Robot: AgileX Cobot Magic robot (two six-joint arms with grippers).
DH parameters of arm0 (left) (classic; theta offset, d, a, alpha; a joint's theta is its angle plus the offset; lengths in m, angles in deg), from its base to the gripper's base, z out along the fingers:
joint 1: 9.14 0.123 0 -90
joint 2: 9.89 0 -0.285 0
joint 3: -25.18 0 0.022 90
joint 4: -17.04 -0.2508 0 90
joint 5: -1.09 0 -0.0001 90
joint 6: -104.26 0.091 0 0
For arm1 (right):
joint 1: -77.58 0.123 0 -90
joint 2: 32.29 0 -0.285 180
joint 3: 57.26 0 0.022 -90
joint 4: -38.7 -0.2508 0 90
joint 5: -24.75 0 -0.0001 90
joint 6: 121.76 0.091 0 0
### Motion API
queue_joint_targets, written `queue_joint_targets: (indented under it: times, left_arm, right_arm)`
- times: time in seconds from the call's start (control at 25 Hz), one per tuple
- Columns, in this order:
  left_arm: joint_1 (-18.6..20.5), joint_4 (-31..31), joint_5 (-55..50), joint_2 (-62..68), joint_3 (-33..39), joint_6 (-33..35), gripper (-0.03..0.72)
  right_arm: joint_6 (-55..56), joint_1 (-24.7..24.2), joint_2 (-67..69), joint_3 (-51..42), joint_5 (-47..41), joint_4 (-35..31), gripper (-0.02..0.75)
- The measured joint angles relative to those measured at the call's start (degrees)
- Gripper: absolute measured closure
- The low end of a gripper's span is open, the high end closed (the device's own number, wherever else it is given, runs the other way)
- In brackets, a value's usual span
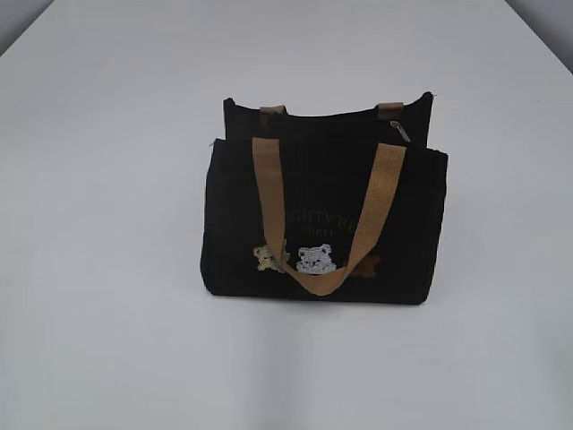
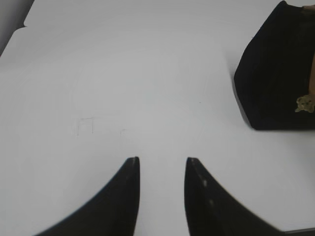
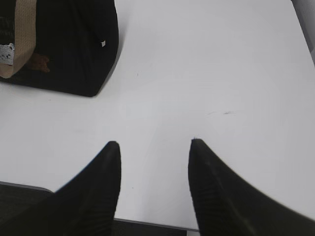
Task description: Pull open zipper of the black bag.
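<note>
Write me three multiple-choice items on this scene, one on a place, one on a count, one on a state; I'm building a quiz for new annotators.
1. Where is the small silver zipper pull on the boxy black fabric bag?
A. top, right end
B. front, beside the bears
C. on the table

2. How many embroidered bears show on the front?
A. one
B. three
C. six

3. What are the left gripper and right gripper holding?
A. a handle each
B. the pull
C. nothing

Answers: 1 A, it glints by the right rear strap; 2 B, tan, white, brown; 3 C, both stand open over bare white table.
</note>
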Motion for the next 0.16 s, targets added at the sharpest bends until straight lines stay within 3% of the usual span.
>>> queue_joint_targets:
  times: [0.16]
  left_arm:
    - [0.0, 0.0, 0.0, 0.0, 0.0, 0.0, 0.452]
  right_arm:
    - [0.1, 0.0, 0.0, 0.0, 0.0, 0.0, 0.38]
